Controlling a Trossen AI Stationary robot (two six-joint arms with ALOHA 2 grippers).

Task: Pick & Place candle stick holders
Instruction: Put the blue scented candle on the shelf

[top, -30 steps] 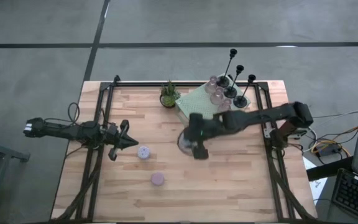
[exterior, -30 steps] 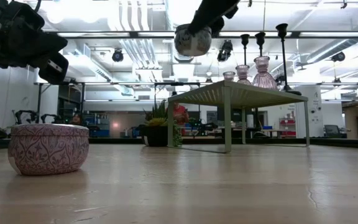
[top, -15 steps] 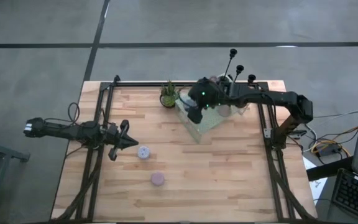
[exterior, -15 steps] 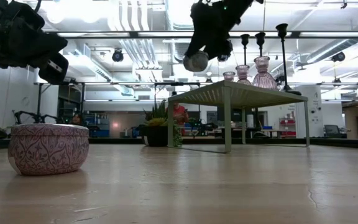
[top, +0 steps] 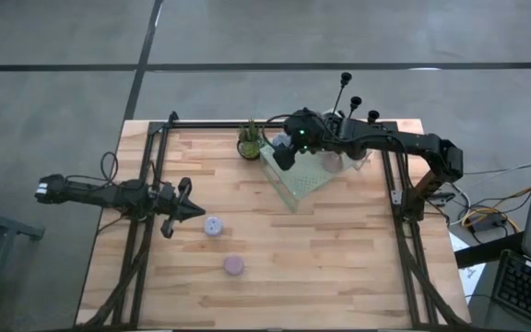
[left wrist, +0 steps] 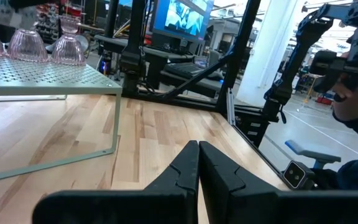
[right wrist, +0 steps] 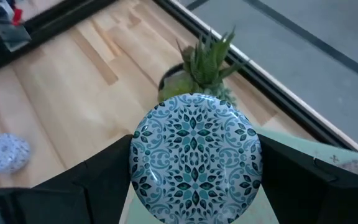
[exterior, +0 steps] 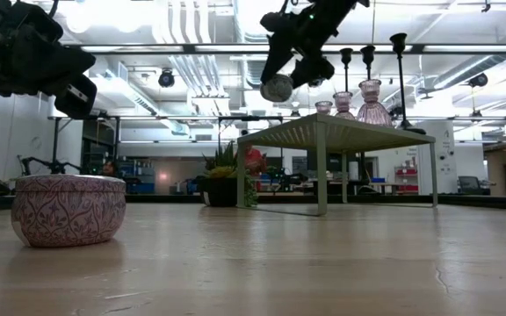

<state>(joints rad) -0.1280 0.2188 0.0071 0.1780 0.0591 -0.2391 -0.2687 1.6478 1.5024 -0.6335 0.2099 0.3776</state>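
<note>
beside potted plant [right wrist: 205, 59], right fingers [right wrist: 194, 180] grip blue holder [right wrist: 196, 160], seemingly above platform [top: 298, 172].

Wooden table [top: 339, 267] with green platform [top: 304, 178], potted plant [top: 251, 142], lilac holder [top: 213, 225], pink holder [top: 234, 266].

The right gripper [top: 282, 155] is seen from above only as a dark mass, so the blue patterned holder [right wrist: 196, 165] between its fingers is partly hidden in the high view. In the right wrist view the holder's lower rim is cut off by the picture's edge, and a small part of the potted plant [right wrist: 205, 65] is covered by it. The leftmost pink glass cup is cropped at the left edge of the left wrist view. The black holders [top: 356, 118] are partly masked by the right arm in the high view.
</note>
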